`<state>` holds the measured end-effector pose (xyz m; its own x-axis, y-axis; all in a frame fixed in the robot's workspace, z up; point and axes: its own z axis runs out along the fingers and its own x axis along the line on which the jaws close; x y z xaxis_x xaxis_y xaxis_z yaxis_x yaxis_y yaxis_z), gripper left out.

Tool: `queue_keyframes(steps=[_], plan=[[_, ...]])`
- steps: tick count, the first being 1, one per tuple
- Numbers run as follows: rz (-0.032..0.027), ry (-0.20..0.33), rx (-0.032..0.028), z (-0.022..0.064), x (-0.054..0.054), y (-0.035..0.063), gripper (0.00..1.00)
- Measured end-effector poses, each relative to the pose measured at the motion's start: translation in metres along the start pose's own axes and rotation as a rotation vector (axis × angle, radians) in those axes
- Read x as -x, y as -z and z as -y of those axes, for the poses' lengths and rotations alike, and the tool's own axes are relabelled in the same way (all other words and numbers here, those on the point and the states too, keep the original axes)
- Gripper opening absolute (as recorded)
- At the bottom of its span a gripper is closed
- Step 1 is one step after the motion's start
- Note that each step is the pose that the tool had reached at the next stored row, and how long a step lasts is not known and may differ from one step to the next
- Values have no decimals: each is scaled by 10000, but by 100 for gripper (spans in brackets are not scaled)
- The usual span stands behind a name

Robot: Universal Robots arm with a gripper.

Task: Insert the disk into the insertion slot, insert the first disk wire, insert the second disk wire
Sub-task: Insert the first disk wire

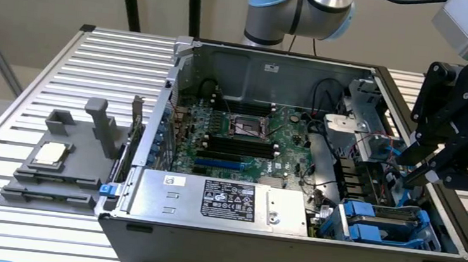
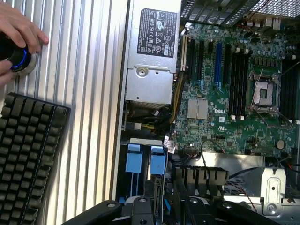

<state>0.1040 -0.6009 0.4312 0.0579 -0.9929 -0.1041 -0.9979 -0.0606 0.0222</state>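
The insertion slot is a grey cage with bright blue clips in the open computer case's near corner, at the exterior view's right. Blue carrier tabs stand in it side by side. I cannot make out the disk's metal body among them. My black gripper reaches down into the case just behind the cage, close to the case's side wall and a bundle of thin wires. In the wrist view the gripper is just below the blue tabs. What lies between its jaws is hidden.
A silver labelled power-supply box sits beside the cage. The green motherboard fills the case floor. A grey fixture holding a chip stands on the slatted table. A hand rests on a knob above a black keyboard.
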Motion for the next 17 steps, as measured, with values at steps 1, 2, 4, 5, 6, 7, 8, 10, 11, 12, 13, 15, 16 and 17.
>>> queue_keyframes(steps=[1,2,4,5,6,7,8,10,11,12,13,15,16,17], plan=[[0,0,0,0,0,0,31],[-1,0,0,0,0,0,31],[0,0,0,2,0,0,31],[-2,2,1,25,-2,1,31],[0,1,0,68,-5,-1,31],[0,0,2,112,-7,-4,31],[0,0,2,157,-11,-9,31],[1,1,2,249,-16,-34,31],[-4,0,2,294,-19,-50,31],[-18,-1,3,344,-20,-67,31],[-26,0,4,390,-23,-85,31],[-53,-2,5,480,-28,-118,31],[-65,-2,6,524,-31,-134,31],[-77,-1,6,570,-34,-151,31]])
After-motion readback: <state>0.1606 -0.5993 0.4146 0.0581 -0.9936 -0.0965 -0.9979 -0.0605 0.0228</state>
